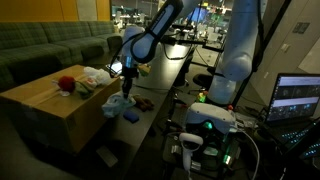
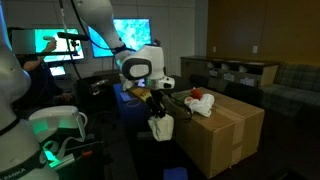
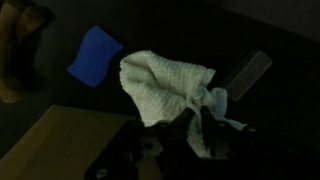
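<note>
My gripper (image 3: 196, 115) is shut on a white knitted towel (image 3: 160, 85), pinching one bunched edge while the rest hangs loose below. In both exterior views the gripper (image 2: 158, 100) (image 1: 126, 88) hovers in the air beside a large cardboard box (image 2: 228, 128) (image 1: 45, 105), and the towel (image 2: 162, 126) (image 1: 116, 103) dangles under it. A blue sponge (image 3: 95, 55) (image 1: 130, 116) lies on the dark table below.
On top of the box sit a red object (image 1: 66, 84) (image 2: 199, 96) and some pale cloths (image 1: 95, 75). A green sofa (image 1: 50, 45) stands behind. A desk with lit monitors (image 2: 45, 42) and a laptop (image 1: 298, 98) stands near the robot base.
</note>
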`<state>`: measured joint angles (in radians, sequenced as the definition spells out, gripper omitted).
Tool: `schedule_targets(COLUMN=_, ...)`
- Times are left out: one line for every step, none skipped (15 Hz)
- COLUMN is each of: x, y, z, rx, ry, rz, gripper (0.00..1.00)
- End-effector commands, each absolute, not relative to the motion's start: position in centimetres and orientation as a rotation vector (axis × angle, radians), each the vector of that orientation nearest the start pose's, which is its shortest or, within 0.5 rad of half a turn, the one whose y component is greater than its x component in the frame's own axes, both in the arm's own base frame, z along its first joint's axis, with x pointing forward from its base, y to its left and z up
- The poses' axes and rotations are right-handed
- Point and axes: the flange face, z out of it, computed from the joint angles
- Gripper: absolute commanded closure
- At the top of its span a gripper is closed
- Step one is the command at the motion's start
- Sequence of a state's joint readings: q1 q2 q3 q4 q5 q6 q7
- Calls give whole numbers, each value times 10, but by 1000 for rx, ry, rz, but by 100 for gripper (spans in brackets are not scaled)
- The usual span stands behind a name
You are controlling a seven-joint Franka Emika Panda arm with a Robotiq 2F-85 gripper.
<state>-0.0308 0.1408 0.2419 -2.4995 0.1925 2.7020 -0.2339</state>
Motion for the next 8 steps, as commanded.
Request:
schedule_targets(x=473, y=97, z=304, rx=-2959, ry=-376, rz=-205, gripper=97)
schedule_targets(x=475, y=96, z=320, rx=-2957, ry=-356, rz=-236, gripper=97)
schedule_targets(x=479, y=95, z=337, rx=-2956, ry=-341, rz=-262, gripper=97)
schedule_targets(x=481, y=94, z=351, rx=-2952, ry=-338, rz=-280, gripper=97)
schedule_targets(x=486, y=91, z=371, rx=-2949, ry=-331, rz=-312, gripper=97)
schedule_targets(x=488, y=89, z=383, rx=-2948, ry=-322, rz=-335, gripper=97)
schedule_targets(x=494, y=86, z=399, rx=-2947, ry=-309, rz=-369, gripper=97)
schedule_targets(x=498, y=83, z=411, rx=-2943, ry=-304, rz=-386, gripper=97)
